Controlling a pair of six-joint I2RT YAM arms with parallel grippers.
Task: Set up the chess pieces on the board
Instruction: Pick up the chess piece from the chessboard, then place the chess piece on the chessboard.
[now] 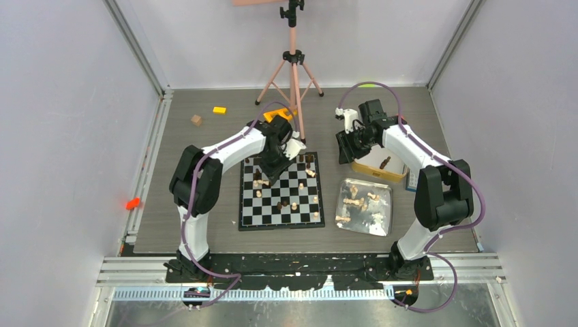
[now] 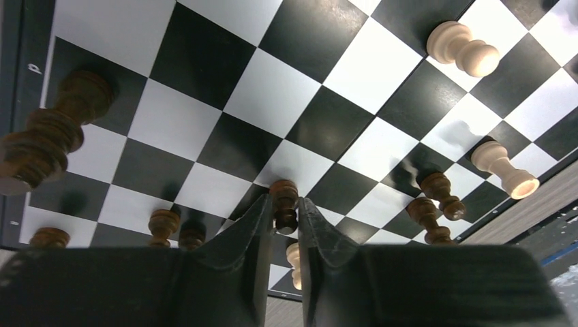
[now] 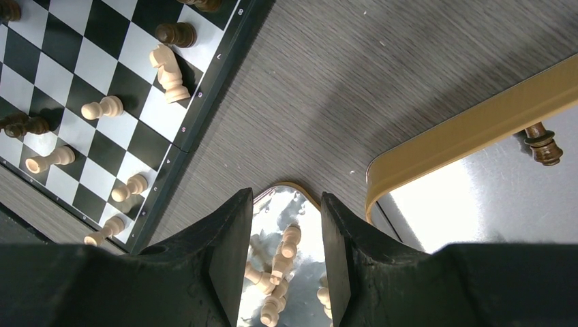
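Two arms stretch over the grey worktop (image 1: 204,157), one above the board (image 1: 300,218) and one beside it. The left fingers (image 2: 262,221) stand narrow, closed about a dark brown pawn (image 2: 284,203) over the far left part of the board. Whether the pawn's foot rests on a square or hangs just clear of it, I cannot tell. The right fingers (image 3: 232,228) are partly open with nothing between them. They hang above the worktop between the board's far right corner and a gold-rimmed tin (image 1: 371,172). From the right wrist a silver tray (image 3: 300,189) shows in the gap below them.

The chess pieces (image 1: 294,206) are in three places. A scatter of them, light tan and dark brown mixed, is on the board, at its far left, along its right side and near its middle. A light knight (image 3: 169,73) sits on the board's edge file on the tray's side, with a dark pawn on the next square. A heap of light pieces lies in the silver tray, which rests on the worktop just right of the board. One dark piece (image 1: 386,162) lies alone in the tin, beyond the tray.

On the far side stands a pink tripod (image 1: 293,75), with a yellow block (image 1: 219,110) and a tan block (image 1: 196,120) to its left, and an orange block (image 1: 278,114) partly hidden by the left arm. A small red thing (image 1: 132,203) lies off the worktop's left edge
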